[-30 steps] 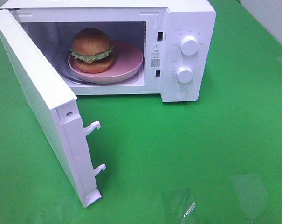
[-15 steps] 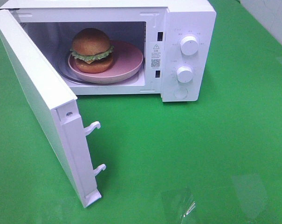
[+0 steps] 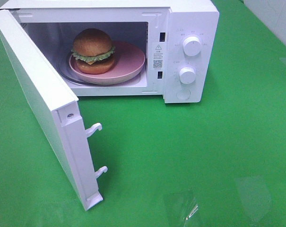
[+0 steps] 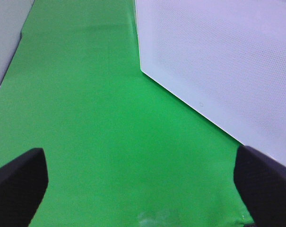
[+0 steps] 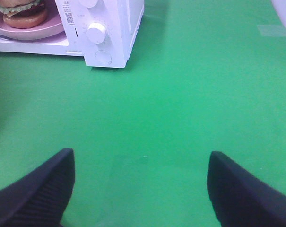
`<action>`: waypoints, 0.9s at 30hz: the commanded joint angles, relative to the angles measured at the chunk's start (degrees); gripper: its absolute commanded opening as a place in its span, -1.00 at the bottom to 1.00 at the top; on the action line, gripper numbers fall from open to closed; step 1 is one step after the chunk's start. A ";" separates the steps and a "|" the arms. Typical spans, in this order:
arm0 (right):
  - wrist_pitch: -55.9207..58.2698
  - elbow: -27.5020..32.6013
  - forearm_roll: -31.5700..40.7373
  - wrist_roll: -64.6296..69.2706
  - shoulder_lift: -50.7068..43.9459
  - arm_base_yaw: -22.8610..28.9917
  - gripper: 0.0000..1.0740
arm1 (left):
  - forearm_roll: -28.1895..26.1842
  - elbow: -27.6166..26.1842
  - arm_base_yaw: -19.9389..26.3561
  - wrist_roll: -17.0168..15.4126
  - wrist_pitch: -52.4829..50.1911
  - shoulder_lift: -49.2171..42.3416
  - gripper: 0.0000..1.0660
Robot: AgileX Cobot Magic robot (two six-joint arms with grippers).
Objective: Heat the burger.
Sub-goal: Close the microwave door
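The burger, golden-brown buns with green lettuce between them, sits on a pink plate inside the open white microwave. The right wrist view shows the burger and the plate in a corner of its picture. The microwave door stands swung wide toward the front left. Neither arm appears in the high view. My left gripper is open over green cloth, beside the door's perforated panel. My right gripper is open and empty, well in front of the microwave.
Two white knobs and a round button sit on the microwave's right panel. Two latch hooks stick out of the door's edge. Green cloth covers the table.
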 commanded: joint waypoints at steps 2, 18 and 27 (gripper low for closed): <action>-0.86 0.06 -0.34 0.46 -1.32 -0.34 0.41 | -0.29 0.17 0.23 0.11 -0.69 -1.03 0.88; -0.86 0.06 -0.34 0.52 -1.32 -0.34 0.41 | -0.29 0.17 0.23 0.11 -0.69 -1.03 0.88; -0.86 0.06 -0.34 0.52 -1.32 -0.34 0.41 | -0.29 0.17 0.23 0.11 -0.69 -1.03 0.88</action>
